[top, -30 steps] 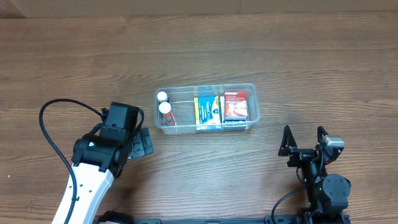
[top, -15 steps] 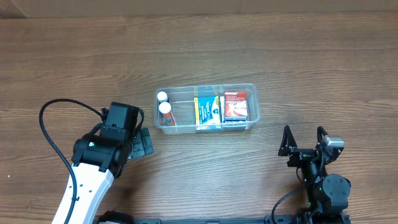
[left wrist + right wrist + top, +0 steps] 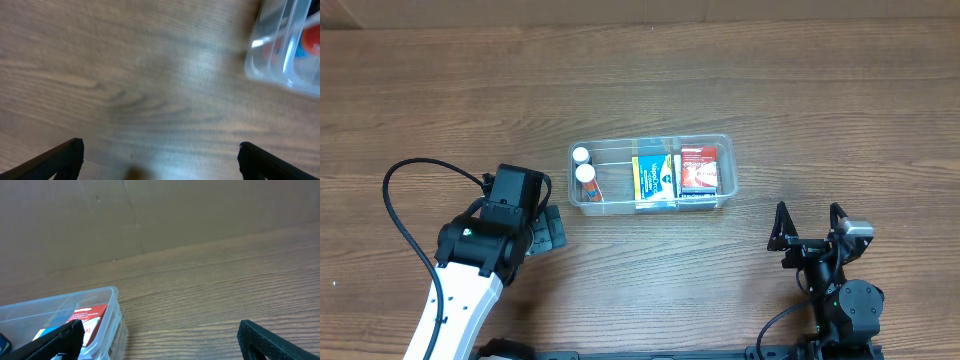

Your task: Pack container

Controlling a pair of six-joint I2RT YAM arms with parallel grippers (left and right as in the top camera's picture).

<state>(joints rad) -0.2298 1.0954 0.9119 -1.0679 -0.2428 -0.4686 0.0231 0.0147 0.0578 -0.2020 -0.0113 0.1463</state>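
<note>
The clear plastic container (image 3: 724,150) sits mid-table. It holds two white-capped tubes (image 3: 585,173), a blue-and-yellow box (image 3: 654,178) and a red box (image 3: 699,168). My left gripper (image 3: 552,230) is open and empty, just left of and below the container's left end. In the left wrist view (image 3: 159,160) its fingers are spread over bare wood, with the container's corner (image 3: 272,60) at upper right. My right gripper (image 3: 808,224) is open and empty, right of and below the container. In the right wrist view (image 3: 160,337) the container (image 3: 112,300) with the red box (image 3: 87,320) lies at lower left.
The wooden table (image 3: 800,90) stretches around the container. A black cable (image 3: 400,215) loops by the left arm. A brown cardboard wall (image 3: 150,215) stands behind the table in the right wrist view.
</note>
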